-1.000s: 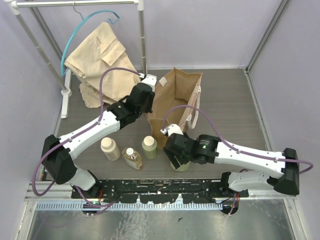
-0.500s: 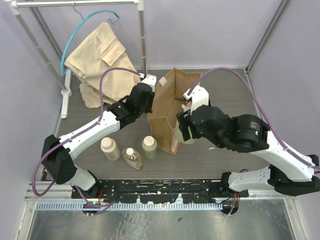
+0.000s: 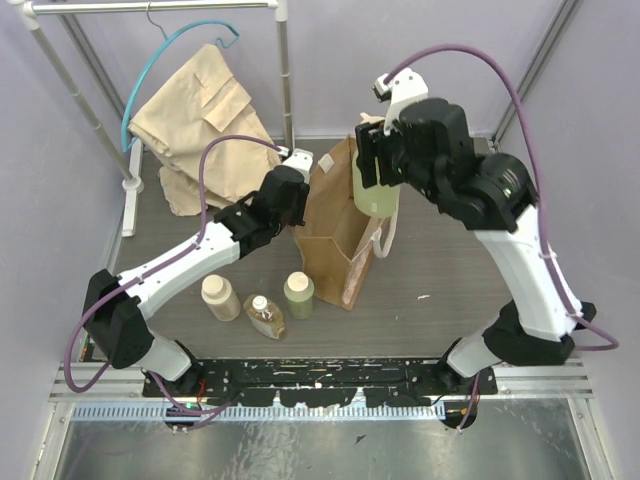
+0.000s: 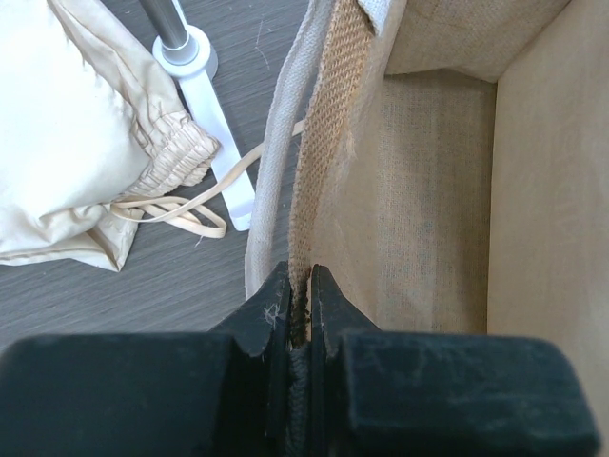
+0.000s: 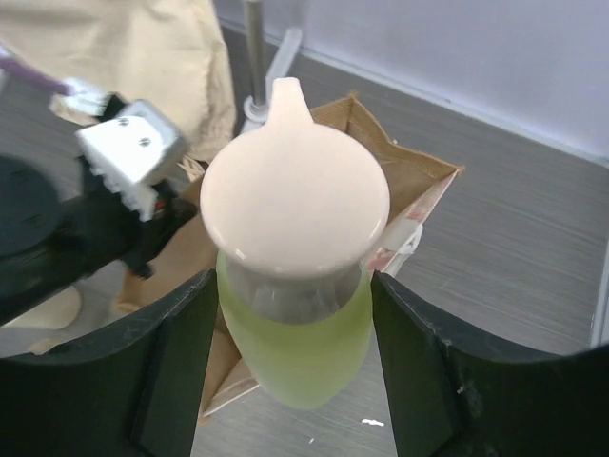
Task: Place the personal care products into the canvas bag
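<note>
Count: 4 bottles. Three stand in a row near the table's [image 3: 450, 270] near edge, left of centre: cream bottle [image 3: 221, 297], amber bottle [image 3: 266, 316], green cylinder bottle [image 3: 298, 295]. The round green bottle [image 3: 374, 185] is up in the air, far side. 1 bag [image 3: 335, 235]. Far-left corner: 1 beige garment [image 3: 200, 120], 1 blue hanger [image 3: 160, 60], 1 rack [image 3: 285, 70]. 2 arms: left arm [image 3: 180, 265], right arm [image 3: 520, 240].

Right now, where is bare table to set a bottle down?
The widest bare patch of table lies right of the canvas bag, up to the right arm's base. A narrower strip runs between the beige garment and the left arm. Crowded: in front of the bag, where the cream bottle, amber bottle and green cylinder stand close together.
</note>
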Robot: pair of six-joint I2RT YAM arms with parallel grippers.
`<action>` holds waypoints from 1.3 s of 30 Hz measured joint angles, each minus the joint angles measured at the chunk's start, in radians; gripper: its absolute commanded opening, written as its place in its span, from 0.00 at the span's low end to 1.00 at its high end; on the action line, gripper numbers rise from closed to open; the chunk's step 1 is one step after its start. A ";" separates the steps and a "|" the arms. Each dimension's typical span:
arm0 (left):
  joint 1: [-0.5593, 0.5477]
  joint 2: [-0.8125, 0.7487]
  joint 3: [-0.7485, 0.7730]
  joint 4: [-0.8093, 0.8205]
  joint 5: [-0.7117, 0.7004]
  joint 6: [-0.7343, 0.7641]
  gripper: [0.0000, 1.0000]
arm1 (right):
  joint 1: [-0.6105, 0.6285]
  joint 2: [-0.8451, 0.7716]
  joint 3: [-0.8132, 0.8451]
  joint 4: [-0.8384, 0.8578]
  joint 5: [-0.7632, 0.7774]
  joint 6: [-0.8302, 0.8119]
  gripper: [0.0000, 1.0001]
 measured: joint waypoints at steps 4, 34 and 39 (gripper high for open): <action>0.000 -0.004 0.000 -0.002 0.001 0.000 0.00 | -0.209 0.082 -0.045 0.029 -0.184 -0.035 0.01; 0.000 -0.050 -0.047 0.003 0.006 0.019 0.00 | -0.445 0.294 -0.662 0.658 -0.486 -0.141 0.01; 0.000 -0.051 -0.049 0.007 0.006 0.019 0.00 | -0.445 0.294 -0.700 0.674 -0.473 -0.146 0.01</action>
